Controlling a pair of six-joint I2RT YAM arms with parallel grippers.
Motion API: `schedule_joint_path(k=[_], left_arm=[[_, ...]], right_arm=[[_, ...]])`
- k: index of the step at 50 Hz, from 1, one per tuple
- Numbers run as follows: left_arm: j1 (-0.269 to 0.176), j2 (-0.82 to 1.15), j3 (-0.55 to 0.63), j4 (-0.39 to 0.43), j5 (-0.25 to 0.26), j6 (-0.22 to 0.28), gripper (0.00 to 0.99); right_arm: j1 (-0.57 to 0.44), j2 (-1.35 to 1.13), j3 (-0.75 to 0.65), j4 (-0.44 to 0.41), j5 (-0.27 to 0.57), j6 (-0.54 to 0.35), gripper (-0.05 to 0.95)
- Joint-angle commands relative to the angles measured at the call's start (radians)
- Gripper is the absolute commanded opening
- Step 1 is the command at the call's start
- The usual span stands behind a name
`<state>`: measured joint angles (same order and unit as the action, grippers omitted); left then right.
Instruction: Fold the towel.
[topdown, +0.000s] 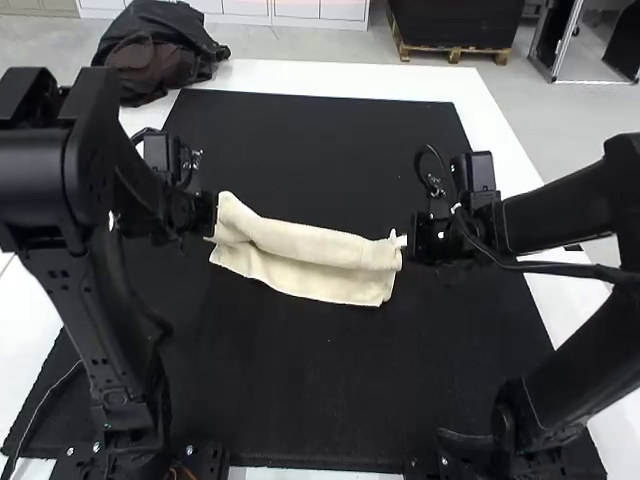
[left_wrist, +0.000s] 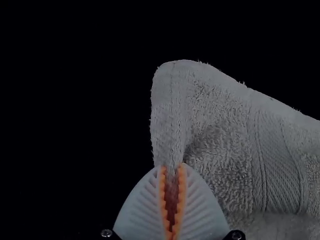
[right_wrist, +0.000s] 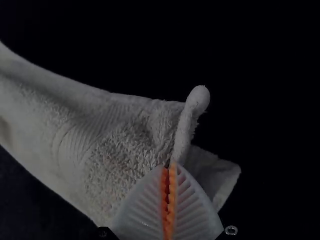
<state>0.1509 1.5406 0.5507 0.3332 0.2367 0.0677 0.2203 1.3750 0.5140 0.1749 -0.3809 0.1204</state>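
At nine o'clock of the towel, we have the left gripper clenched on a narrow pleat of terry near the towel's corner, beside a woven band. The cream terry towel spans the gap between both grippers over the middle of the mat, its held edge bulging in a soft roll and a flatter flap hanging out toward six o'clock. At three o'clock of it, the right gripper is likewise clamped on the towel, pinching a corner so that a rounded stub pokes past the pads, with another layer jutting out beside it.

We judge the step in hand to be a fold made with both grippers together. To do it well, we should draw the two ends gently apart until the sag and wrinkles leave the roll, keep both at one height, and lay the held edge parallel to the free one before letting go. The left corner's pleat may leave a crease, and the right stub may stick out unless we smooth it.

As for the surface, a dark bundled garment sits by the eleven o'clock corner of the white table. The black mat reaches past the towel all round, giving us room to set it down.
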Motion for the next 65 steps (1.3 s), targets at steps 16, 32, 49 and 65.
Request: schedule_joint_path(k=[16,32,49,65], left_arm=[[0.013,-0.033,-0.107,0.07,0.003,0.015,0.025],[0.007,-0.023,-0.179,0.155,-0.002,0.03,0.025],[0.01,0.069,-0.225,0.268,-0.027,0.043,0.157],[0.012,0.081,-0.222,0.329,-0.05,0.021,0.972]], right_arm=[[-0.006,-0.004,-0.049,-0.002,-0.041,-0.013,-0.02],[-0.018,0.099,-0.065,0.0,-0.041,-0.074,-0.02],[-0.055,0.177,-0.08,0.061,-0.001,-0.116,0.14],[-0.124,0.177,-0.077,0.06,-0.021,-0.117,0.86]])
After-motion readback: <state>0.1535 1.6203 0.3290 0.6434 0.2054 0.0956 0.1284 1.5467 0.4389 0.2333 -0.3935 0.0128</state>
